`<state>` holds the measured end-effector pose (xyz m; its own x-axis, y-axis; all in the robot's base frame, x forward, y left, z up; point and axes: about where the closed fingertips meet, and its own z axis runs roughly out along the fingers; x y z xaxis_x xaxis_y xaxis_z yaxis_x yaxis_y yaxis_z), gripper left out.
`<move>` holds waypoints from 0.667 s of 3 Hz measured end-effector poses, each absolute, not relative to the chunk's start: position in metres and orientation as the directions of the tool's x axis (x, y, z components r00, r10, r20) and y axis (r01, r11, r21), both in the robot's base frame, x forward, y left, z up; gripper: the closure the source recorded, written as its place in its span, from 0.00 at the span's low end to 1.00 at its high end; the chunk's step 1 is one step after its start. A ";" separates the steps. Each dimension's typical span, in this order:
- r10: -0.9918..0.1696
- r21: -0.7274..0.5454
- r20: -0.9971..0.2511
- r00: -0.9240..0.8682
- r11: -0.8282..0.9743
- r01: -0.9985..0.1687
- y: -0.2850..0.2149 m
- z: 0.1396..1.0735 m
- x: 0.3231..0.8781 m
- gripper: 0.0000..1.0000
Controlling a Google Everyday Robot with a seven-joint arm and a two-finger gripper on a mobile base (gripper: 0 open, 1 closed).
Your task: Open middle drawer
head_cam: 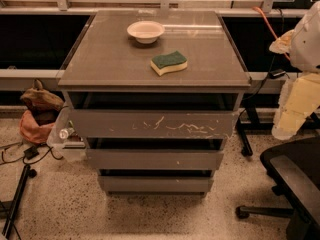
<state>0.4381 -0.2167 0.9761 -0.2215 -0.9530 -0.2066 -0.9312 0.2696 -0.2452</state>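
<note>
A grey-brown cabinet (107, 59) with three handleless drawers stands in the middle of the camera view. The middle drawer (154, 159) has a long plain front with a few tiny white specks. It sits between the wider top front (152, 123), which has many white scratch marks, and the narrowest bottom front (156, 184). A dark gap shows above each front. My gripper (287, 126) hangs at the right edge on the white and pale yellow arm (307, 44), to the right of the cabinet at a height above its top and well clear of the middle drawer.
A white bowl (145, 31) and a green-and-yellow sponge (169, 62) lie on the cabinet top. A black office chair (292, 179) stands at the lower right. Bags (37, 111), a clear bin (65, 139) and cables (17, 156) lie at the left on the speckled floor.
</note>
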 end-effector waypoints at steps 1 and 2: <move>-0.953 -0.245 -0.207 -0.222 0.270 -0.931 -0.217 0.976 0.438 0.00; -0.952 -0.245 -0.217 -0.217 0.268 -0.932 -0.217 0.973 0.440 0.00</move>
